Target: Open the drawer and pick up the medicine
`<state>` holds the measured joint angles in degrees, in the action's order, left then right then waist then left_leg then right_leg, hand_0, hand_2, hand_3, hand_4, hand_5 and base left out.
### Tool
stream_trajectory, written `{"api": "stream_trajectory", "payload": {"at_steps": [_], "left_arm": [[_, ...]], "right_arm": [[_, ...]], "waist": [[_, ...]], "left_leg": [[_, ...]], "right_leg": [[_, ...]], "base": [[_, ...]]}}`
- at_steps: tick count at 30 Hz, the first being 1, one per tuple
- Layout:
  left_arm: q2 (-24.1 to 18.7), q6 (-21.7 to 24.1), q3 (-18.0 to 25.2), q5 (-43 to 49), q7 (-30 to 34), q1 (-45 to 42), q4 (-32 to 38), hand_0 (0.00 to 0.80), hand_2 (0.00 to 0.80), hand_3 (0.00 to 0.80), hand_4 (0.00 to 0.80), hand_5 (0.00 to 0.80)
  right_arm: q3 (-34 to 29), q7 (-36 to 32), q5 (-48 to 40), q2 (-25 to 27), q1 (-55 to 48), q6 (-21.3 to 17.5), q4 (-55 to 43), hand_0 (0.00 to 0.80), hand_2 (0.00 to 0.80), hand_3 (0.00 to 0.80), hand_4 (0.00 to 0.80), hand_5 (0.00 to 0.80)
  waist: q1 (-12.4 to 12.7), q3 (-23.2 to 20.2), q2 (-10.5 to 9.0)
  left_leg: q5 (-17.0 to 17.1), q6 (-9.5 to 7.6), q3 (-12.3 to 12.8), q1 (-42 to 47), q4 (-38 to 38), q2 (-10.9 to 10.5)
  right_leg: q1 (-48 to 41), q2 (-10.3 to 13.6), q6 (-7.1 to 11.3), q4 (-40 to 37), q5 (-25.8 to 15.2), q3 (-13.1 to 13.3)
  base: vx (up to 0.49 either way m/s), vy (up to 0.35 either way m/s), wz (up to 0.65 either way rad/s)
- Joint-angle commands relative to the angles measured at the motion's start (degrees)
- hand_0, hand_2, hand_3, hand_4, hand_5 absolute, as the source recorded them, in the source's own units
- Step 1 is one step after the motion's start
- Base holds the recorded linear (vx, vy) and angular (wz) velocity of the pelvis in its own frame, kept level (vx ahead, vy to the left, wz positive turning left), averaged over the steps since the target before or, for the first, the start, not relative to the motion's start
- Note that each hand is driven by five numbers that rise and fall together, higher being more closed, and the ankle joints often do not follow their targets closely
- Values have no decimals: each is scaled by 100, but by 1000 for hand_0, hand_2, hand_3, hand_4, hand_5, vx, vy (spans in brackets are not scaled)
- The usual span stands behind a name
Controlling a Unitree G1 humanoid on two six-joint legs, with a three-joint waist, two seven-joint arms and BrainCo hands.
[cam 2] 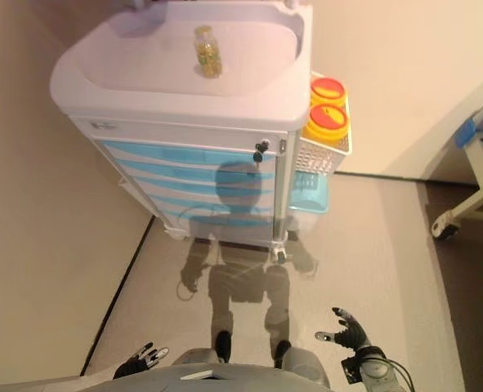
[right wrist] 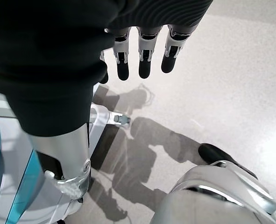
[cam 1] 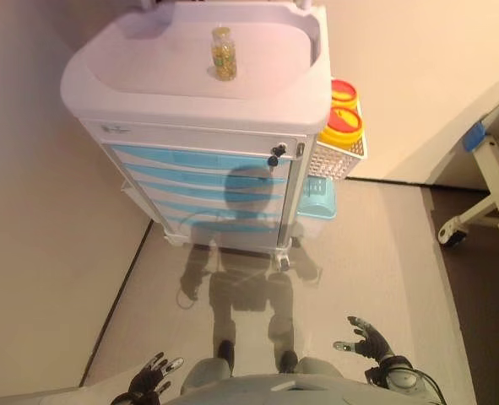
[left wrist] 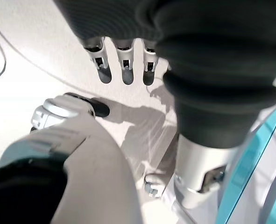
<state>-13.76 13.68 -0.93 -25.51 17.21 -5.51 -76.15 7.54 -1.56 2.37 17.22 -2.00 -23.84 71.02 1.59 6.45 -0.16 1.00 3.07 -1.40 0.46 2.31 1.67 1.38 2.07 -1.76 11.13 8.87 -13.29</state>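
Standing off from the shut drawers (cam 1: 203,181), both hands (cam 1: 369,342) open and empty, must first reach the cart (cam 1: 198,80).

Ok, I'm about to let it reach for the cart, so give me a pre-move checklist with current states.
1. Left hand empty, fingers relaxed: ok.
2. Right hand empty, open: ok.
3. Hands near the drawers: not ok, both low by the body, well short of the cart.
4. Drawers shut: ok, none pulled out.
5. Medicine inside a drawer: cannot tell; a bottle stands on the cart top.
6. Lock released: cannot tell.
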Motion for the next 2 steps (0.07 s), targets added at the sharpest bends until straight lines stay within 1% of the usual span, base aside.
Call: {"api": "stream_trajectory", "payload": {"at_steps": [1,2], "left_arm": [[94,144,-96,370,-215,361,-59,0,0,0,0,0],[109,175,-107,300,-158,404,-41,0,0,0,0,0]], "right_arm": [[-5,0,106,17,261,-15,-45,0,0,0,0,0],[25,-12,154,-8,272,12,-26,0,0,0,0,0]], "waist": [[22,222,-34],[14,201,-41]], "left_leg": [[-351,-292,261,86,-135,-391],[-366,-292,271,101,-107,-387]], "right_leg": [[-435,17,338,-749,-378,-42],[-436,33,341,-724,-370,-49]], "base": [[-29,23,5],[0,0,0]]}}
